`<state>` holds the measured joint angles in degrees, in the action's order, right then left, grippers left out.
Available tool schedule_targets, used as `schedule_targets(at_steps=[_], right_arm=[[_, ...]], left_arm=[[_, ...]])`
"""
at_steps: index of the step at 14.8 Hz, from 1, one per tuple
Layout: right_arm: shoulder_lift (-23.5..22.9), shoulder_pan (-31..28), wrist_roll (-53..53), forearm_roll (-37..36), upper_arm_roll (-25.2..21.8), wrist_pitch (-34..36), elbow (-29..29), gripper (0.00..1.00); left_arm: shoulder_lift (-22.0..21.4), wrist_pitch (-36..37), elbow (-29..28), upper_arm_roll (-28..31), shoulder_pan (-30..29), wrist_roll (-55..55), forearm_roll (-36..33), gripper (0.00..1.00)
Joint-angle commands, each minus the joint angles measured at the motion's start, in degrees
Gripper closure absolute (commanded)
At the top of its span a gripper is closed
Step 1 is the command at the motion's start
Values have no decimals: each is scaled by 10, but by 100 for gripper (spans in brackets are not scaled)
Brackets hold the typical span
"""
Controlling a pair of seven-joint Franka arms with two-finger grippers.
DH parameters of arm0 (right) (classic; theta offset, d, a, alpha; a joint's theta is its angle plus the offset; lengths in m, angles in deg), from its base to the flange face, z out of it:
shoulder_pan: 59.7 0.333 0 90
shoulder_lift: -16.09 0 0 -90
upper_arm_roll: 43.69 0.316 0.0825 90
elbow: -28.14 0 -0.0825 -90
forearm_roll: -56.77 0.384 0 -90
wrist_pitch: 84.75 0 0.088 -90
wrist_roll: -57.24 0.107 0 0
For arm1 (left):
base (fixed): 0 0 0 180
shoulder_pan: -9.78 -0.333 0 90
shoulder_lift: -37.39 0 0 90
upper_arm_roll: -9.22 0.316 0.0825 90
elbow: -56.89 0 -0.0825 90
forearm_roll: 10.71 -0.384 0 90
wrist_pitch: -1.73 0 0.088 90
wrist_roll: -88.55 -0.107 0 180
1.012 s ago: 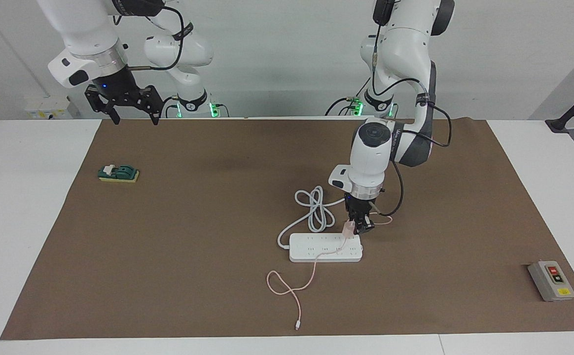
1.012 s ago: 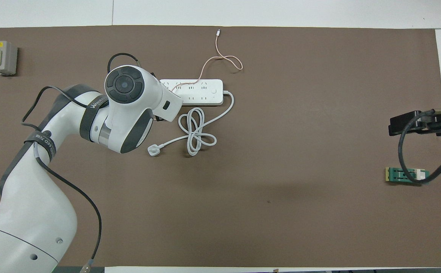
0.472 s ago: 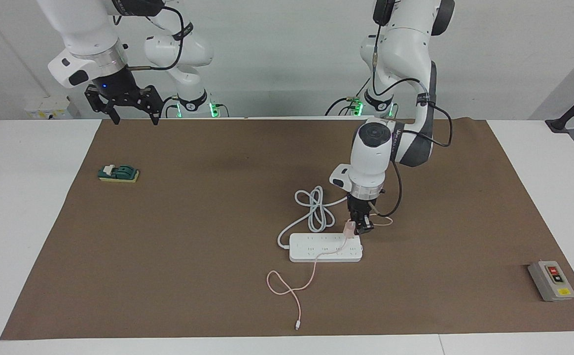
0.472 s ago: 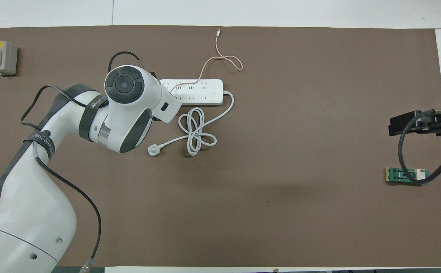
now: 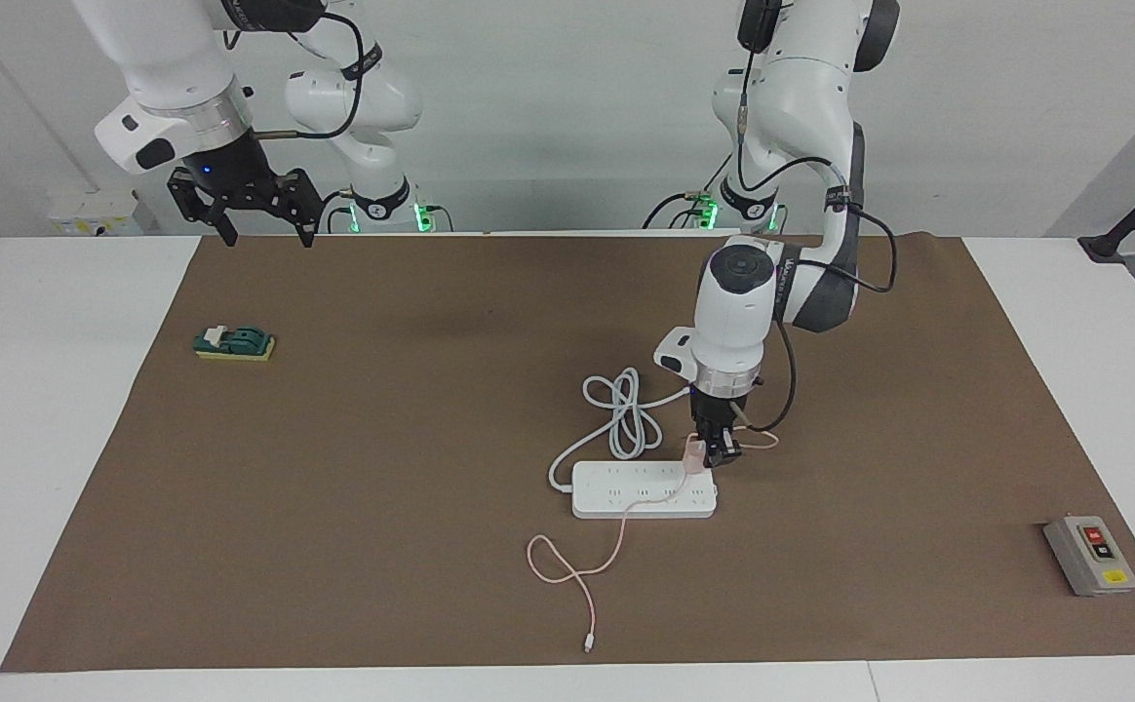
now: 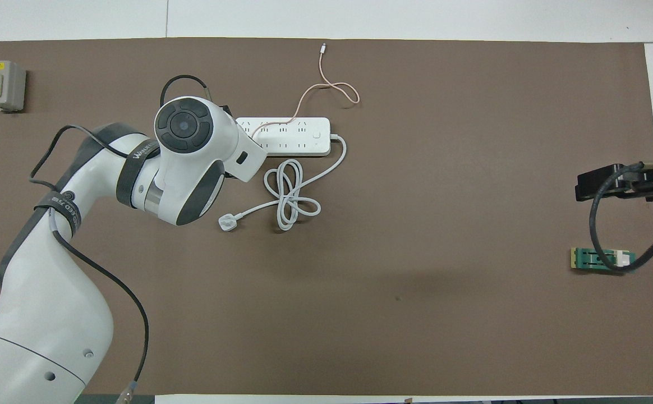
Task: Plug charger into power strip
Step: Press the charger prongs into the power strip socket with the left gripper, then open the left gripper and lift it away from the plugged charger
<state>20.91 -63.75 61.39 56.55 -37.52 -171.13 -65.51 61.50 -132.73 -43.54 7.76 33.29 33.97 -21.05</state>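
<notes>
1. Left gripper (image 5: 709, 455): your working hand, pointing straight down over the left arm's end of the power strip. Its fingers are clamped on the charger. In the overhead view the wrist housing hides it from you.

2. Charger (image 5: 692, 455): pale pink cube held in that gripper, just above the strip's top face at the row of sockets nearer the robots. You cannot tell whether the prongs have entered a socket.

3. Power strip (image 5: 626, 489): flat and white, lying directly under the gripper and stretching away from it toward the right arm's end of the table, on the brown mat (image 5: 382, 439).

4. Pink cable (image 5: 567, 565): runs from the charger across the strip's top, then loops on the mat farther from the robots than the gripper; its free end lies near the mat's edge.

5. White cord (image 5: 626, 414): coiled on the mat beside the gripper, nearer to the robots than the strip. Its three-pin plug (image 6: 226, 223) shows to you in the overhead view only.

6. Grey button box (image 5: 1090, 555): well apart from the gripper, at the left arm's end of the mat.

7. Green block (image 5: 234, 342): well apart, at the right arm's end.

8. Right gripper (image 5: 260, 234): fingers spread wide, holding nothing, raised over the mat about midway along its edge at the right arm's end; this arm waits.
</notes>
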Motion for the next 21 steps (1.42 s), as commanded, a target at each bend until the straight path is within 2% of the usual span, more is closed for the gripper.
schedule_targets(at_steps=[1, 8, 13, 15, 17, 21], right_arm=[[13, -8, -2, -3, 6, -4, -14, 0], [13, -8, -1, -3, 6, -4, -14, 0], [13, -9, -1, -3, 6, -4, -14, 0], [13, -9, -2, -3, 6, -4, -14, 0], [13, -9, -2, -3, 6, -4, -14, 0], [13, -8, -1, -3, 6, -4, -14, 0]], left_arm=[[29, -25, 1, 0, -8, -6, -10, 100], [54, 30, 44, -4, -11, -65, -10, 100], [74, 85, 95, -15, -27, -144, 42, 100], [101, 123, 138, -19, -29, -180, 76, 100], [150, 182, 220, -19, -29, -228, 101, 100], [156, 179, 228, -19, -33, -248, 113, 100]])
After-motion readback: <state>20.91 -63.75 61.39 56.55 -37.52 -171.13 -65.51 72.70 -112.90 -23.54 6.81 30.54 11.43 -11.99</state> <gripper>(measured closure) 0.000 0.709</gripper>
